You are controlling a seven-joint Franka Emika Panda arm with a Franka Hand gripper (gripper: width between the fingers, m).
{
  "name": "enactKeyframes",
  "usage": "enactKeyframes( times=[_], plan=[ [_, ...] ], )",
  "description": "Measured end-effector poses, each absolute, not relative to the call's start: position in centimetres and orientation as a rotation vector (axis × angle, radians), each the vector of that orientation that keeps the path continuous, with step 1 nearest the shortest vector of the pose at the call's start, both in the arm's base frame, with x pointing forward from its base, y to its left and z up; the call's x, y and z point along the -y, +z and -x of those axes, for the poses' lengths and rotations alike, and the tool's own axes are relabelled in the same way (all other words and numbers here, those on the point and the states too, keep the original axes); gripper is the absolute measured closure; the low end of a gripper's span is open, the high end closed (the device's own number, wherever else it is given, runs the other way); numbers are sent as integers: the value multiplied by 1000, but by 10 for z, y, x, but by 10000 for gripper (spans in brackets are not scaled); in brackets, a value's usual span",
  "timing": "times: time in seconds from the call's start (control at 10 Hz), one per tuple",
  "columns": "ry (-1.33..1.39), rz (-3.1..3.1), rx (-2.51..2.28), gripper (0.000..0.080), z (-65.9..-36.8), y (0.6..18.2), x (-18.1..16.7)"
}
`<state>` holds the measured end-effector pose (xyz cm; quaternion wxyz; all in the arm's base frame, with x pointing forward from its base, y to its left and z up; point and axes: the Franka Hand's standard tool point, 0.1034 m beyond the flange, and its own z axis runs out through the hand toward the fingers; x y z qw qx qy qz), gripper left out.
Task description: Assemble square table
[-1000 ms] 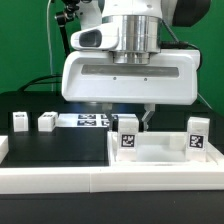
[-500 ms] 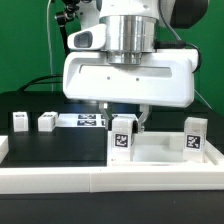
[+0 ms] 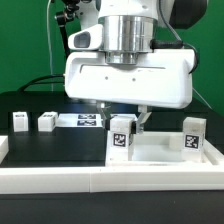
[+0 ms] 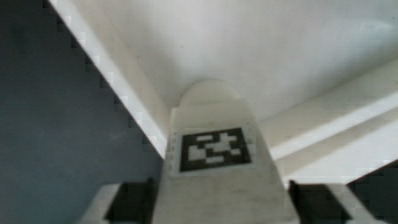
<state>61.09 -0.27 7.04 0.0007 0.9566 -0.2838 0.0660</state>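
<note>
The white square tabletop (image 3: 165, 152) lies on the black table at the exterior view's right, against the front wall. My gripper (image 3: 124, 118) is shut on a white tagged leg (image 3: 122, 138) and holds it upright at the tabletop's near corner on the exterior view's left. In the wrist view the leg (image 4: 217, 150) stands between my fingers (image 4: 128, 203) over the tabletop's inner corner (image 4: 267, 50). A second leg (image 3: 195, 133) stands on the tabletop at the exterior view's right. Two more legs (image 3: 19, 122) (image 3: 46, 122) lie on the table at the left.
The marker board (image 3: 87, 121) lies flat behind the gripper. A long low white border wall (image 3: 60, 178) runs along the front edge. A green backdrop stands behind the arm.
The held leg has moved slightly toward the exterior view's left, with the gripper. The tabletop and the second leg have also moved slightly left.
</note>
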Motion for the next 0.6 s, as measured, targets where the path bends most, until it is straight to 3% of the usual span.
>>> enactKeyframes(
  times=[0.1,0.2,0.3,0.6],
  plan=[
    [207,-3004,891,316,-611,70,3],
    [207,-3004,891,316,-611,70,3],
    [210,-2998,931,187,-610,71,3],
    [190,-2965,1114,152,-592,83,-6]
  ],
)
